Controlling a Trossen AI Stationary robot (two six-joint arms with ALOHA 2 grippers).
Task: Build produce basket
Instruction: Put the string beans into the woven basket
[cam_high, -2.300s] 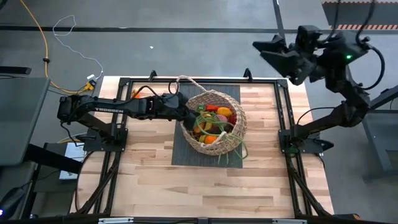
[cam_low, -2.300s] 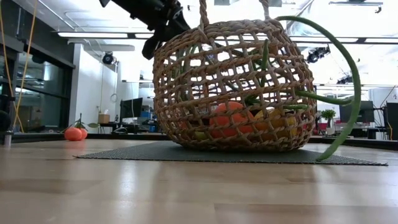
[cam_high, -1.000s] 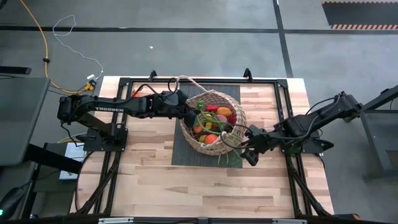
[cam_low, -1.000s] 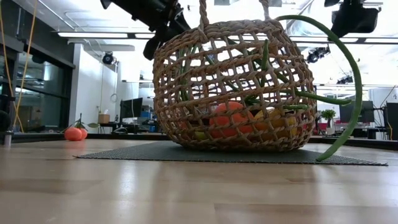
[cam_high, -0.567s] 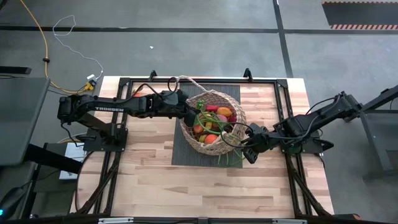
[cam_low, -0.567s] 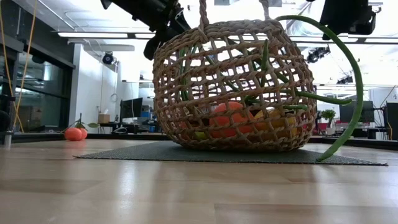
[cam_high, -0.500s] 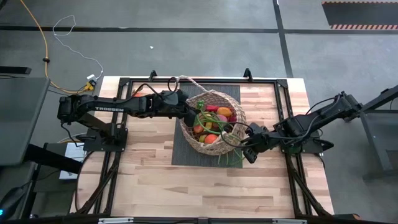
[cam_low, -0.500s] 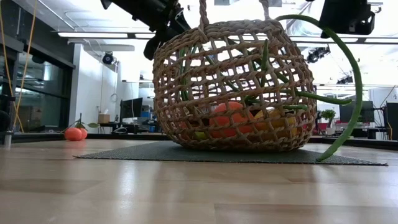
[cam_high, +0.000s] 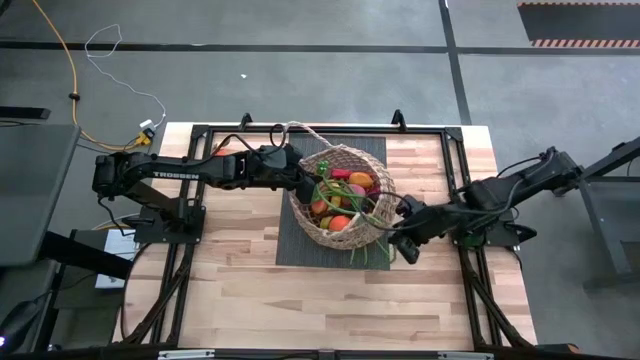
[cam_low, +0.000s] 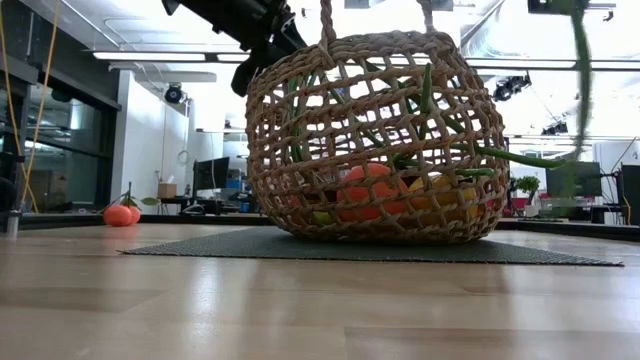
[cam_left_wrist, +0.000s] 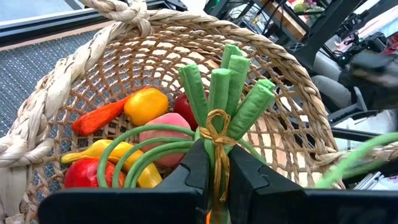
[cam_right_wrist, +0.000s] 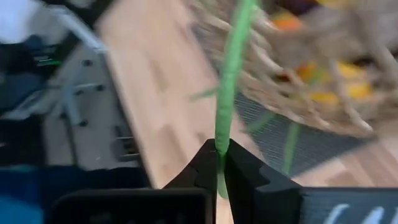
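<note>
I hold the left pincer (cam_left_wrist: 214, 177) clamped on the tied bundle of green bean stalks (cam_left_wrist: 224, 93), over the near rim of the wicker basket (cam_high: 345, 200). The basket sits on the dark mat (cam_high: 300, 245) at the middle of the surface (cam_high: 300, 300). Inside lie a carrot (cam_left_wrist: 102, 118), a lemon (cam_left_wrist: 146, 104), a pink fruit (cam_left_wrist: 165, 134), a red pepper (cam_left_wrist: 84, 174) and a banana (cam_left_wrist: 99, 151).

The right pincer (cam_right_wrist: 222, 163) is clamped on one loose bean stalk (cam_right_wrist: 233, 74) that hangs outside the basket on the side of the right arm.

Risk assessment:
- A two-point hold on connected stalks: if I pull the right arm too far, the stalk may slip free or drag the bundle out of the left grip.
- The stalk threads near the open weave; a snag could tilt or shift the basket on the mat.
- Releasing the stalk above the rim may let it spring back outside.
</note>
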